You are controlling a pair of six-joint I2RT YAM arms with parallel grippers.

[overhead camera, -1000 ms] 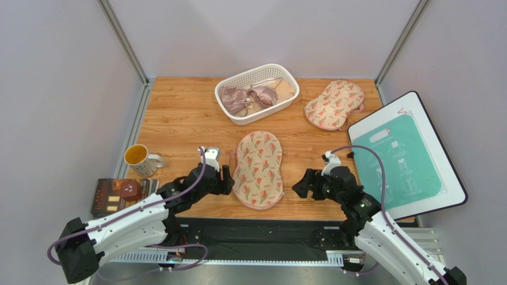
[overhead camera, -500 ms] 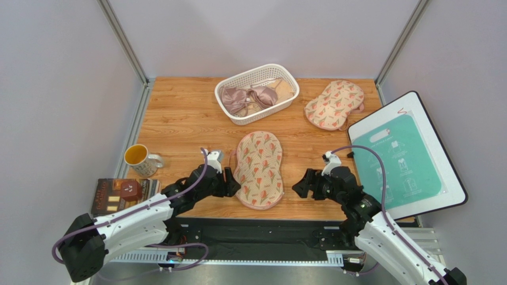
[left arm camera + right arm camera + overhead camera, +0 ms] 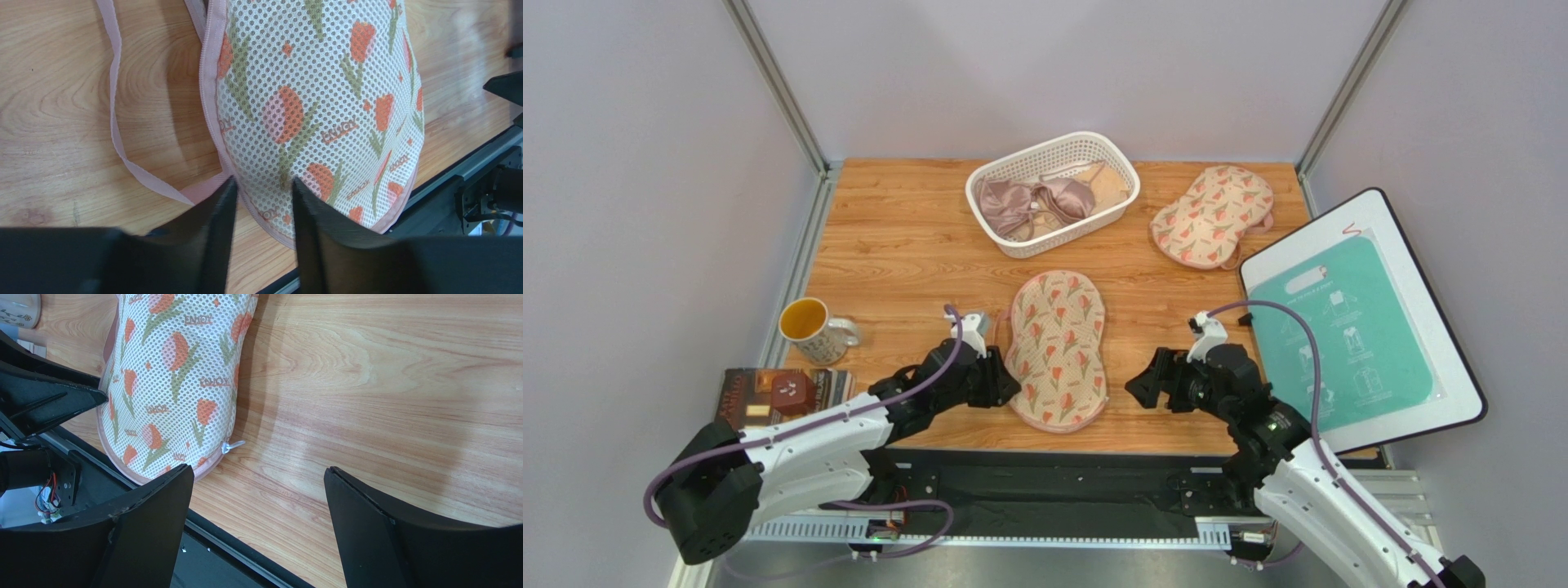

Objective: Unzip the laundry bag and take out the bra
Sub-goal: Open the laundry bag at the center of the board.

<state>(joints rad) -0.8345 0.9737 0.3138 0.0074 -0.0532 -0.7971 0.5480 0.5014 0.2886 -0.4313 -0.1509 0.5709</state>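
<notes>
The laundry bag (image 3: pixel 1054 349) lay flat and zipped on the wooden desk (image 3: pixel 891 245) between the two arms, lengthwise away from them, with its pink loop strap (image 3: pixel 113 104) trailing on the wood to its left. The left gripper (image 3: pixel 263 184) stood narrow, its fingers astride the bag's near-left pink edging with a gap showing between them, and I could not tell whether they pressed the fabric. The right gripper (image 3: pixel 258 478) was spread wide and held nothing, low over bare wood just right of the bag, near the small zip pull (image 3: pixel 232 444) at its edge.
</notes>
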